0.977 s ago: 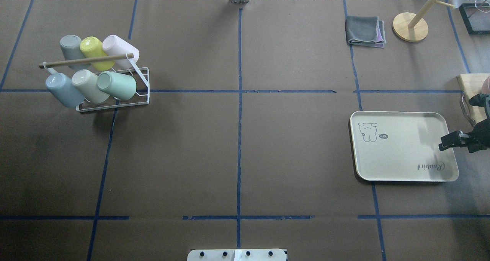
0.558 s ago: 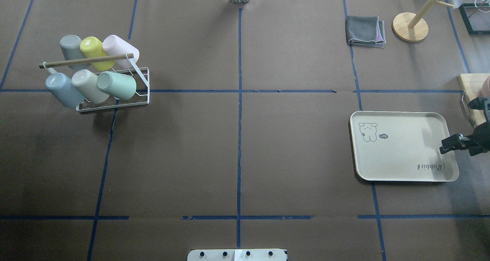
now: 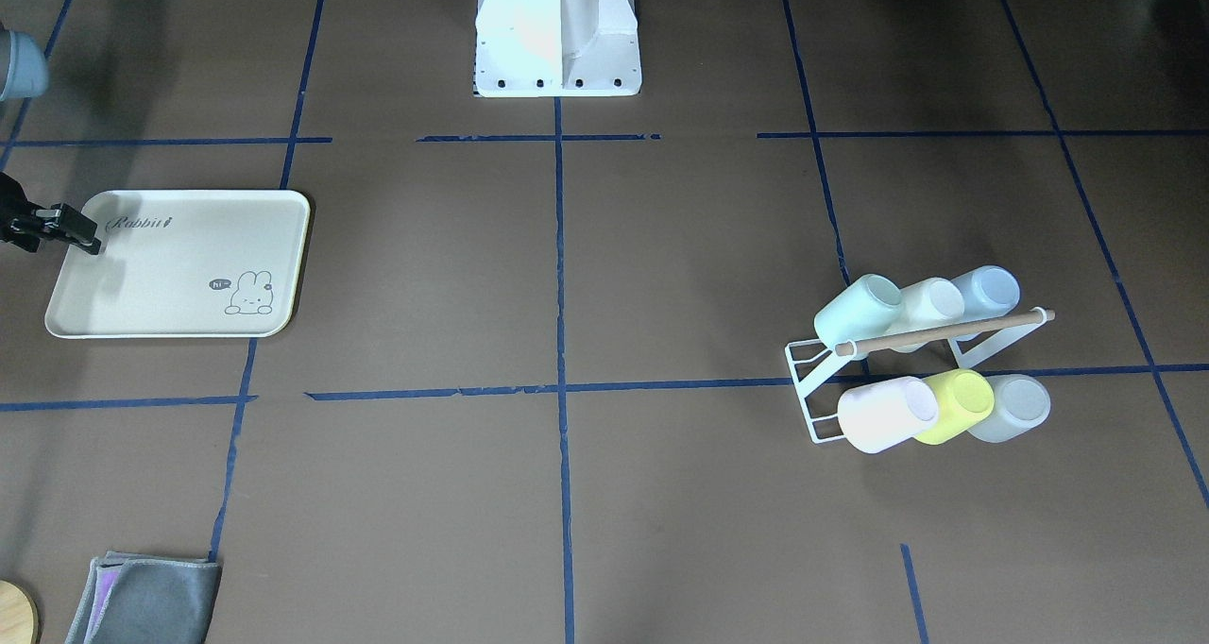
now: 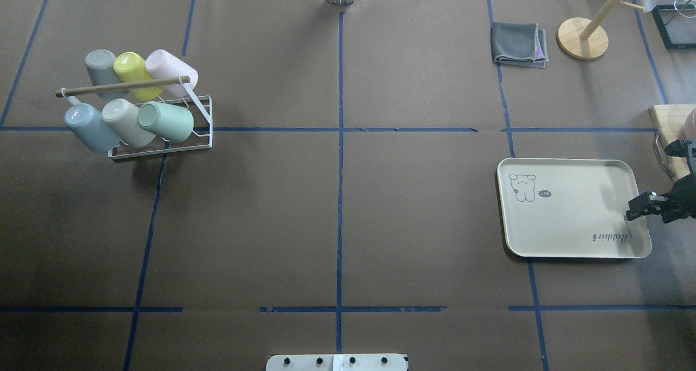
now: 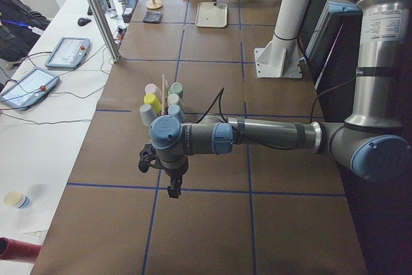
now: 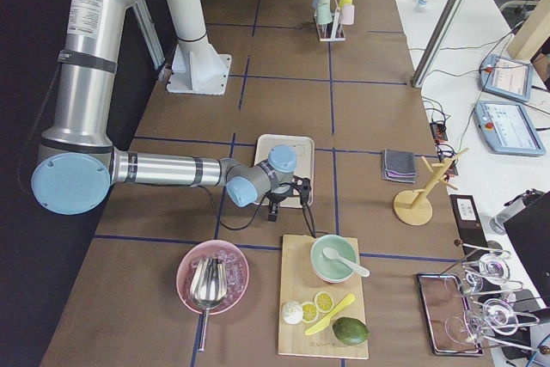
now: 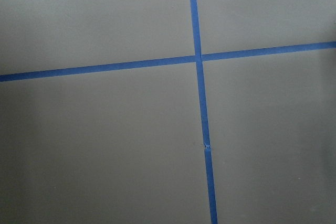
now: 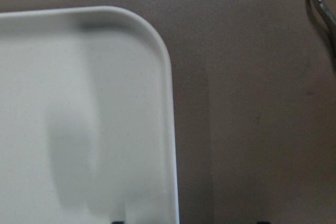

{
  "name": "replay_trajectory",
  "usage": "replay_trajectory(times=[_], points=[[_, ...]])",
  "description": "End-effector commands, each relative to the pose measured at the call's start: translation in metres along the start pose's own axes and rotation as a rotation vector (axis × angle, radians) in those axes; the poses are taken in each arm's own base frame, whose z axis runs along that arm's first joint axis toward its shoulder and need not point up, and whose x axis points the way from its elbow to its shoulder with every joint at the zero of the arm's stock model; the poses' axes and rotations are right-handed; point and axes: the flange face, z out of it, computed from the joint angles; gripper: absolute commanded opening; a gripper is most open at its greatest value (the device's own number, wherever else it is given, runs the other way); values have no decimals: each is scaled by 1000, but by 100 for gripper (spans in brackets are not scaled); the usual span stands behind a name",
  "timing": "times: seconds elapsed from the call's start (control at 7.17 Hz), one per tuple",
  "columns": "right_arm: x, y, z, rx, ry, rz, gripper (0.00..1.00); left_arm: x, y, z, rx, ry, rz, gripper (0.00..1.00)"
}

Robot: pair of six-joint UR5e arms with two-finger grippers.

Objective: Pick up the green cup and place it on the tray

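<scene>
The right gripper (image 4: 644,209) hangs spread open and empty, its tips seemingly on both sides of the rim of the tray (image 4: 571,224). The left gripper (image 5: 174,190) is open and empty. The green cup (image 4: 166,122) lies in the white rack (image 4: 160,152), well apart from the tray.

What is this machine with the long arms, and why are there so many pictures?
It's a robot with two arms, each ending in a two-finger gripper. Cameras look from above, in front, both sides and each wrist. On the table, a wire rack holds six cups, including the green cup; a cream tray lies at the other end. The right gripper hangs open over the tray's edge, holding nothing. The left gripper hangs above bare table; it's open.
</scene>
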Motion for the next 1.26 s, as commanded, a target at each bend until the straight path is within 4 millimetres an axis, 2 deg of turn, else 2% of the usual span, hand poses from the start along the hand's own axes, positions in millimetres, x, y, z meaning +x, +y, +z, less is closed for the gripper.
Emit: replay_trajectory(times=[0.0,0.28,0.42,1.12], points=[[0,0,0,0,-1,-5,40,0,-1,-1,1,0,1,100],[-2,1,1,-4,-2,-15,10,1,-3,-2,3,-1,3,100],[-3,1,0,-1,-5,-12,0,1,-3,-2,3,-1,3,100],[-19,0,-17,29,-30,-29,0,5,-8,-6,11,-2,9,100]])
